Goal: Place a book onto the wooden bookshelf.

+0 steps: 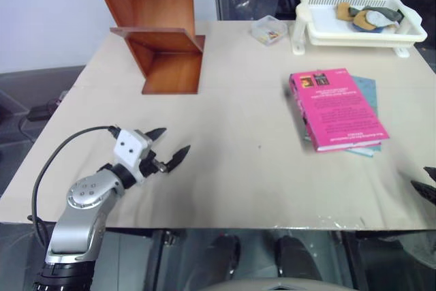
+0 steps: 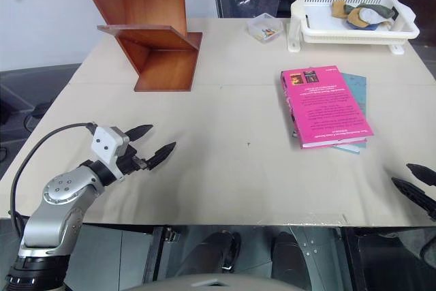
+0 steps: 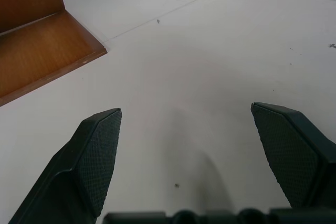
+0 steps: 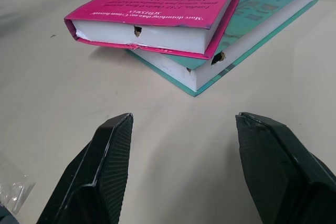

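Note:
The pink book [image 1: 335,108] lies flat, back cover up, on top of a teal book [image 1: 368,90] at the right of the table. In the right wrist view the pink book [image 4: 163,9] sits a short way ahead of my right gripper [image 4: 184,124], whose fingers stand wide apart with nothing between them. That right gripper [image 2: 414,180] is at the table's front right edge. The wooden bookshelf [image 1: 155,25] stands at the far left. My left gripper [image 1: 169,145] hovers open over the front left of the table, well short of the bookshelf [image 3: 37,45].
A white plastic basket [image 1: 361,22] holding a few small items stands at the back right. A small clear box [image 1: 268,30] sits beside it. Bare tabletop [image 1: 238,141] lies between the bookshelf and the books.

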You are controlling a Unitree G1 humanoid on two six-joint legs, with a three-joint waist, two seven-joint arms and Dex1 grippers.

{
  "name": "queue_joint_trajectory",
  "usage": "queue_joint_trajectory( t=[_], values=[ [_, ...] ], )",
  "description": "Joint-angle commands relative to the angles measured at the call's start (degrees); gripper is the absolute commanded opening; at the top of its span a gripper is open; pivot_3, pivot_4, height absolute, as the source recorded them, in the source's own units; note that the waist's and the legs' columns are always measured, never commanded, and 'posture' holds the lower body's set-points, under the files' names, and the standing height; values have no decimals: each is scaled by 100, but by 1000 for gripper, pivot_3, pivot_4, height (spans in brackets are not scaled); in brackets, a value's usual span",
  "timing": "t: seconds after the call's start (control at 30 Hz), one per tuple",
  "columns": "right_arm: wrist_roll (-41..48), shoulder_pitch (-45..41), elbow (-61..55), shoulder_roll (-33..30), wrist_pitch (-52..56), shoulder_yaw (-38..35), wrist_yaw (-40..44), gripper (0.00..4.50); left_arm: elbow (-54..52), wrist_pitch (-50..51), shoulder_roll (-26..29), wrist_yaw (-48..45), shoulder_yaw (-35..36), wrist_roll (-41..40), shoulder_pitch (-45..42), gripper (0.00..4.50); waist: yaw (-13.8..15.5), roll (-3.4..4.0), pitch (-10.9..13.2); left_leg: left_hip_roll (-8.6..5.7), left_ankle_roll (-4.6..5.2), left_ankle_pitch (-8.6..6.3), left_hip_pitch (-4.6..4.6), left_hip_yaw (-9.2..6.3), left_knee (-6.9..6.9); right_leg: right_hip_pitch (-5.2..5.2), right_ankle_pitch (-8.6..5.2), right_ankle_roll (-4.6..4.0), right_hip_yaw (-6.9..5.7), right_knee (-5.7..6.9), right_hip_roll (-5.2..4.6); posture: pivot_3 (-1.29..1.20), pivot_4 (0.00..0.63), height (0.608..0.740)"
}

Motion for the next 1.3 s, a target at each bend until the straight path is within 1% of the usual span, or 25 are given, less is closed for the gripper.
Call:
queue_joint_trajectory(
  t=[0.03, 0.33, 0.93, 1.07, 1.3],
  values=[
    [66, 64, -155, -12, 21, -155, 46, 3177, -101, -28, 28, -28, 122, -50, 11, 4374, 0, 0, 0, 0, 0, 0, 0, 0, 0, 0, 0, 0, 0, 0, 0, 0, 150, 740],
    [138, 213, -255, 13, 63, -261, 53, 3177, 61, -140, -49, 27, 76, 89, -92, 4374, -1, 0, 0, 1, 0, 0, 0, 0, 0, 0, 0, 0, 0, 0, 0, 0, 150, 740],
    [239, 213, -361, -23, 126, -431, -4, 3177, 226, -178, -66, -87, -59, 143, -321, 4374, 3, 0, 0, 0, 0, 0, 0, 0, 0, 0, 0, 0, 0, 0, 0, 0, 150, 740],
    [278, 162, -424, -11, 165, -430, 8, 3177, 171, 0, -72, -104, -121, 67, -461, 4374, 2, -1, 1, 1, 0, 0, 0, 0, 0, 0, 0, 0, 0, 1, 1, 0, 150, 740],
    [462, 102, -909, 98, 301, -423, -93, 3177, 418, 443, -467, -99, -770, 95, -1181, 4374, 7, -1, 1, -1, 1, 0, 0, 0, 0, 0, 1, 1, -1, 0, 3, 0, 150, 740]
  ],
)
